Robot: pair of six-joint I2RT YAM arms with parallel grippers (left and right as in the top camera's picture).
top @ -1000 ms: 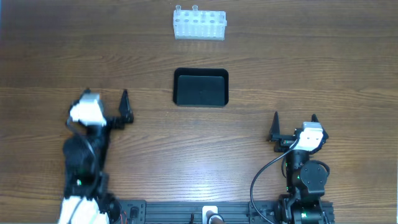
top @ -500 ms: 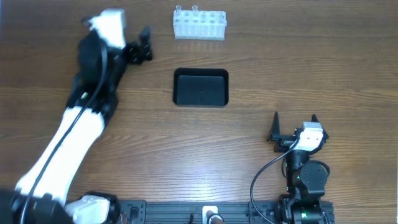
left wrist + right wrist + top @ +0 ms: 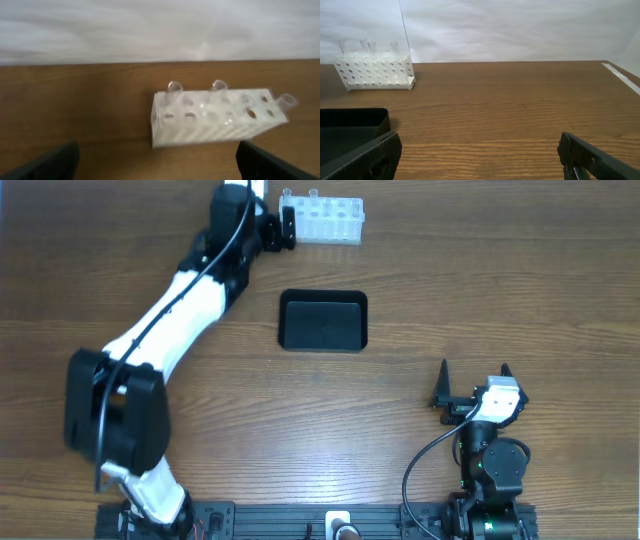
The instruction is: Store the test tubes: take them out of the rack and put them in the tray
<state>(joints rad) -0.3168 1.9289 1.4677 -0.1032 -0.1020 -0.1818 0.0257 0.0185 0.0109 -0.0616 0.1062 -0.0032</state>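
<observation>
The left end effector (image 3: pixel 281 230), fingers spread, hovers by the rack's (image 3: pixel 321 222) left end. The rack, holding tubes (image 3: pixel 174 87), stands just ahead of it, apart. The right end effector (image 3: pixel 472 380), also spread, is well apart from the tray (image 3: pixel 323 294).

My left claw (image 3: pixel 287 228) sits at the rack's (image 3: pixel 325 222) left end; tray (image 3: pixel 323 322) nearer me, right claw (image 3: pixel 472 385) well apart.

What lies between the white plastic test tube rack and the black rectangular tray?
Just bare wooden tabletop, per the top view, between white plastic rack and black rectangular tray.
</observation>
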